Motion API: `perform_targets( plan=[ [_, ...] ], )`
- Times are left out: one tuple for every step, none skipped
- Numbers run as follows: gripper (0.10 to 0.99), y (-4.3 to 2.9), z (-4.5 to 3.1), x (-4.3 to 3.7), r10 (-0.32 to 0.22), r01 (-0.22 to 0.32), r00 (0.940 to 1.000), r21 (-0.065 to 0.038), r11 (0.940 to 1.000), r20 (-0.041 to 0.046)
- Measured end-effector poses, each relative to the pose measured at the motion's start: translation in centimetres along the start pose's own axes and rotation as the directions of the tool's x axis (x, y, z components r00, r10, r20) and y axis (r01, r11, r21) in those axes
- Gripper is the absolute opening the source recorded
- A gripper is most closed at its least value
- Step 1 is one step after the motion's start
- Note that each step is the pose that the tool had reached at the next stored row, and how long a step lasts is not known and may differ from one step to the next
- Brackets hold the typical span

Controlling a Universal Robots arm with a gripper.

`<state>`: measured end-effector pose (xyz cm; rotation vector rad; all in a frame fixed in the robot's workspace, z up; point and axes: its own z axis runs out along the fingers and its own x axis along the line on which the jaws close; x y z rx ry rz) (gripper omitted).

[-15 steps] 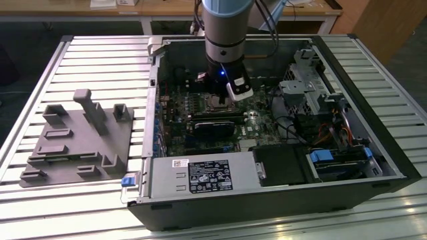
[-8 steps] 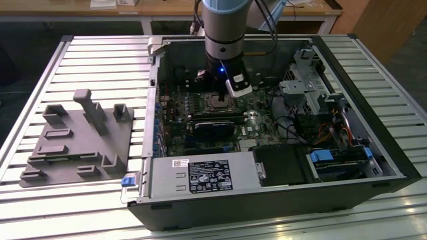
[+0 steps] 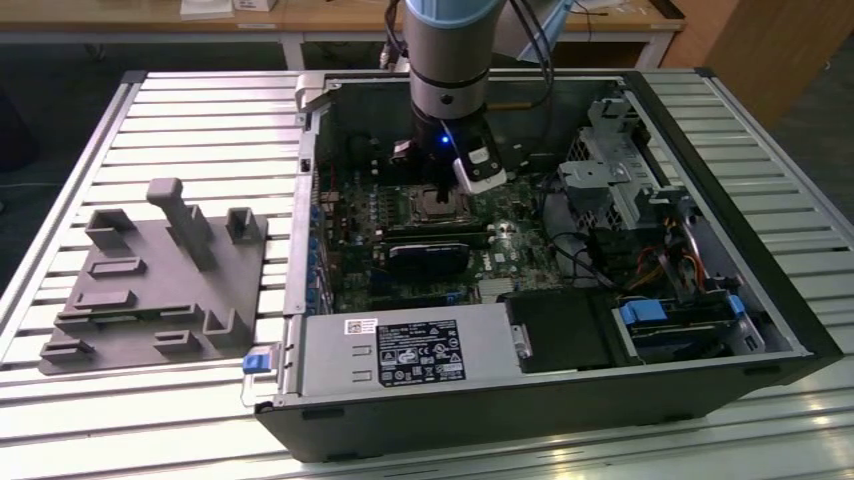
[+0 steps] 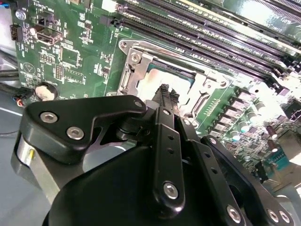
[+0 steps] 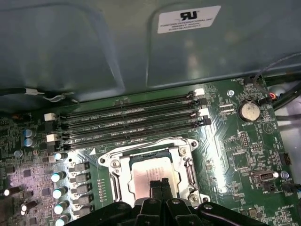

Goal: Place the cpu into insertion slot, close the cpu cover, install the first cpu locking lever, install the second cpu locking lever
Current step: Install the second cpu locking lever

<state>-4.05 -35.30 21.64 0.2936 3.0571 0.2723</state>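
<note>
In the insertion slot — the cpu.

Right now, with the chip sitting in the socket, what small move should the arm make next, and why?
Probably a short press straight down: the gripper, jaws shut, sits over the cpu, which already lies in its socket, framed by the cpu cover.

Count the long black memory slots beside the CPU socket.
4 memory slots, side by side in the first wrist view between the case wall and the insertion slot: wall-side, second, third, socket-side. None looks hidden.
</note>
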Motion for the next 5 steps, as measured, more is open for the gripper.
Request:
perform_targets(
  plan=[
    [0.106, 0.0, 0.0, 0.0, 0.0, 0.0, 1.0, 0.0, 1.0, 0.0],
    [0.106, 0.0, 0.0, 0.0, -0.001, 0.001, 1.0, 0.0, 1.0, -0.0002],
    [0.106, 0.0, 0.0, 0.0, -0.002, 0.002, 1.0, 0.0, 1.0, -0.0004],
    [0.106, 0.0, 0.0, 0.0, -0.002, 0.002, 1.0, 0.0, 1.0, -0.0004],
    [0.106, 0.0, 0.0, 0.0, -0.002, 0.002, 1.0, 0.0, 1.0, -0.0004]
  ],
)
